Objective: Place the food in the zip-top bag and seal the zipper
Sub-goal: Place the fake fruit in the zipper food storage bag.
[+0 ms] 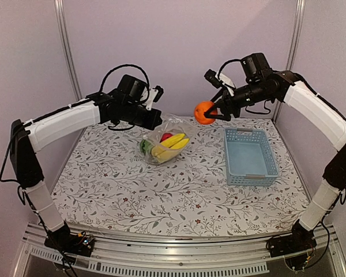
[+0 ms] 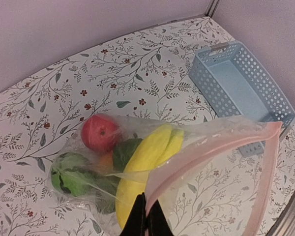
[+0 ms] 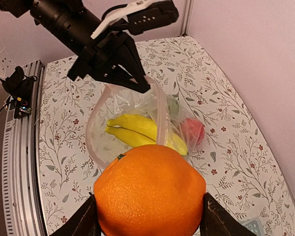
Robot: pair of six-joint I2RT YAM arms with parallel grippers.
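Orange [image 1: 205, 112] clamped in right pincer [image 3: 148, 223]; left pincer [image 2: 145, 216] nipping zipper [image 2: 206, 150], fingers together.

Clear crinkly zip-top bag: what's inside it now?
Yellow toy bananas, a red plastic apple, a round light-green piece and a dark green piece. Anything beneath them is hidden.

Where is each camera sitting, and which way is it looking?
Top camera: sits high behind the robot, looks down on the table; left arm and right arm show whole.
Left wrist camera: rides the left arm, looks down at the zip-top bag; the left gripper shows, pinching the bag's rim.
Right wrist camera: rides the right arm, looks past the orange in the right gripper toward the bag; left gripper shows too.
Shared: both wrist views see the bananas and red apple inside the bag.
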